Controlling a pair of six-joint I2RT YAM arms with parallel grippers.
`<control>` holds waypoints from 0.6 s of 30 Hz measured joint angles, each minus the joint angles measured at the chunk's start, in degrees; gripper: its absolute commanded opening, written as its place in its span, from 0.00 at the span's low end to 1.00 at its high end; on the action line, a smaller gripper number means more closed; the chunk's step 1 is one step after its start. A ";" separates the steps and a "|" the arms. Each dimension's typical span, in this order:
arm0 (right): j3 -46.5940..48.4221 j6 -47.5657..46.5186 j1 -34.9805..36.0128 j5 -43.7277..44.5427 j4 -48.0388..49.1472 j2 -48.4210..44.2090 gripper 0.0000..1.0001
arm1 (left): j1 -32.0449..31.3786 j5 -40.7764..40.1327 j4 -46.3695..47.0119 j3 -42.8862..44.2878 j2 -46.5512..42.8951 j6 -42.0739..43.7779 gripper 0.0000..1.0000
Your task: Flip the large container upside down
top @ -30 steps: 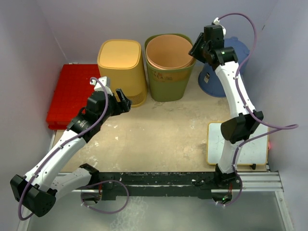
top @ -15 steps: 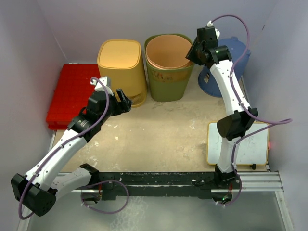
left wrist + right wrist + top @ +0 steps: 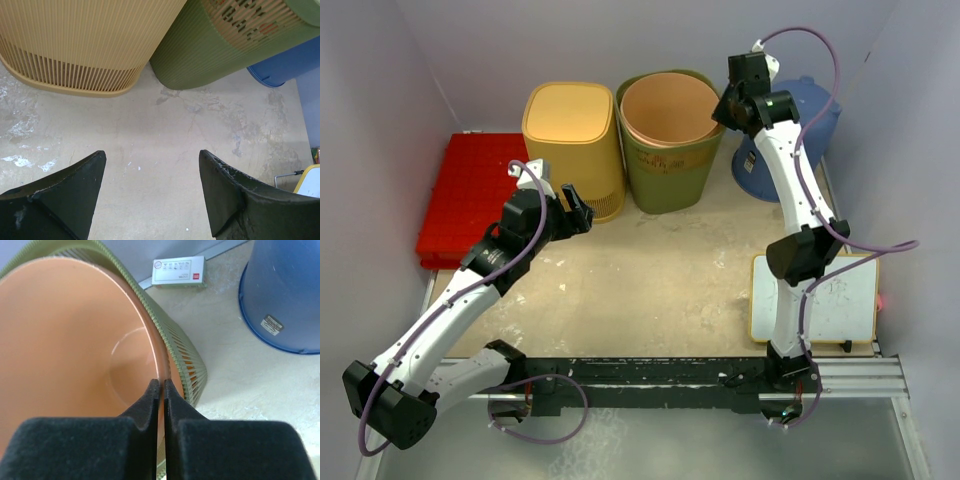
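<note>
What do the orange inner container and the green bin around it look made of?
The orange inner container is likely thin plastic: smooth matte walls, with a moulded ring at the bottom. The green outer bin is probably rigid moulded plastic: ribbed, with open slats near the top rim. The right gripper pinches the thin orange rim.

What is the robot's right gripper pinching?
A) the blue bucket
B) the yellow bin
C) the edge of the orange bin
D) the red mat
C: the right wrist view shows the right gripper shut on the thin rim of the orange bin, which sits inside the green bin.
</note>
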 measured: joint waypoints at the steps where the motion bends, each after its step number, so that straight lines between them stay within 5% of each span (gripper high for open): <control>1: 0.00 -0.07 0.00 0.11 0.26 0.00 0.00 | 0.00 0.00 0.00 0.00 0.00 0.00 0.73; 18: -0.76 0.09 0.17 -1.18 4.35 -5.49 0.00 | 0.00 0.02 0.04 0.00 0.00 0.00 0.73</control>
